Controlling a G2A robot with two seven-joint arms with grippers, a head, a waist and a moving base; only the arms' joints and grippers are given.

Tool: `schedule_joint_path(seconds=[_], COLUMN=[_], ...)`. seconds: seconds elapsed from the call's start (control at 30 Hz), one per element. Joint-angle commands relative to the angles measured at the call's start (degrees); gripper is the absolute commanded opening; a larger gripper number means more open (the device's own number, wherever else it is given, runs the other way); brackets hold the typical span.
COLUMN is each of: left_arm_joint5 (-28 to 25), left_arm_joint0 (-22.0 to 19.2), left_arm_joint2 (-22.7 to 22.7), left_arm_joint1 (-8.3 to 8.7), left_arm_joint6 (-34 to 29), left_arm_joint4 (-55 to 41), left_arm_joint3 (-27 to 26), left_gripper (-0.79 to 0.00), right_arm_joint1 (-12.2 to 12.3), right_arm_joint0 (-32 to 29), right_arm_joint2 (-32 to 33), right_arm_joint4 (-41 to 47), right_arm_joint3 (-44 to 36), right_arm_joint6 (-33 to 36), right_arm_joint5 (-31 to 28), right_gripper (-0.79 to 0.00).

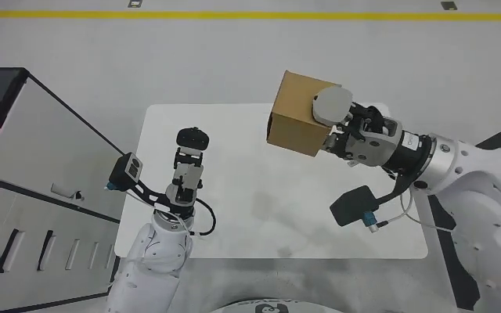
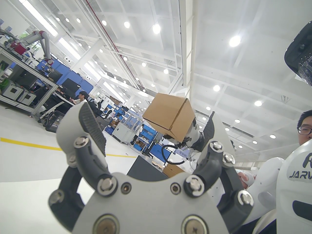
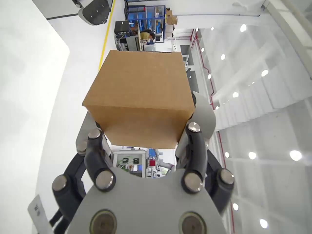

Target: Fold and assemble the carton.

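Worktop (image 1: pixel 258 211): white, with rounded corners. In the top view its far edge runs just under the carton, and its right edge passes beneath my right forearm. A grey cabinet (image 1: pixel 35 149) stands off the left edge. A yellow floor line (image 1: pixel 235 14) crosses well beyond the far edge.

Carton (image 1: pixel 301 113): brown and closed into a box, held up off the worktop by my right tool (image 1: pixel 330 125). It hangs over the far right part of the worktop, and its farther half sits past the far edge, above the floor. The left wrist view shows the carton (image 2: pixel 168 116) high against the ceiling with air under it.

Right tool (image 3: pixel 143 122): clamped on the carton (image 3: pixel 139 98), one finger on each of two opposite faces at the end nearest my wrist. The rest of the box sticks out past the fingertips.

Orientation: from above, the carton sits skewed to the worktop edges, with one corner toward the far left. Its faces look nearly square, so I cannot pick a long axis. A thin dark seam shows low on one face in the left wrist view.

Left tool (image 1: pixel 189 156): over the left-middle of the worktop, well apart from the carton and inside every edge. The same tool (image 2: pixel 148 122) points upward with its fingers (image 2: pixel 90 125) spread wide and nothing between them.

Room: white worktop surface lies between my two tools and on toward the near edge.
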Motion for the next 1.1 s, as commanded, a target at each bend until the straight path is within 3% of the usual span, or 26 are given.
schedule_joint_path(seconds=[0.0, 0.3, 0.73, 1.07], left_arm_joint5=[0.0, 0.0, 0.0, 0.0], left_arm_joint0=[0.0, 0.0, 0.0, 0.0], left_arm_joint2=[0.0, 0.0, 0.0, 0.0], left_arm_joint1=[0.0, 0.0, 0.0, 0.0], left_arm_joint6=[0.0, 0.0, 0.0, 0.0], left_arm_joint4=[0.0, 0.0, 0.0, 0.0], left_arm_joint3=[0.0, 0.0, 0.0, 0.0], left_gripper=[0.0, 0.0, 0.0, 0.0], right_arm_joint1=[0.26, 0.26, 2.0, 2.15], right_arm_joint0=[-0.82, -0.82, 0.37, 0.03], right_arm_joint2=[0.07, 0.07, 0.31, 1.52], right_arm_joint4=[-2.5, -2.5, -23.33, -26.87], right_arm_joint3=[0.0, 0.0, 0.0, 0.0], right_arm_joint6=[-3.39, -3.39, -21.01, -21.58], right_arm_joint5=[1.41, 1.41, 20.11, 30.56], right_gripper=[-0.785, -0.785, -0.785, -0.785])
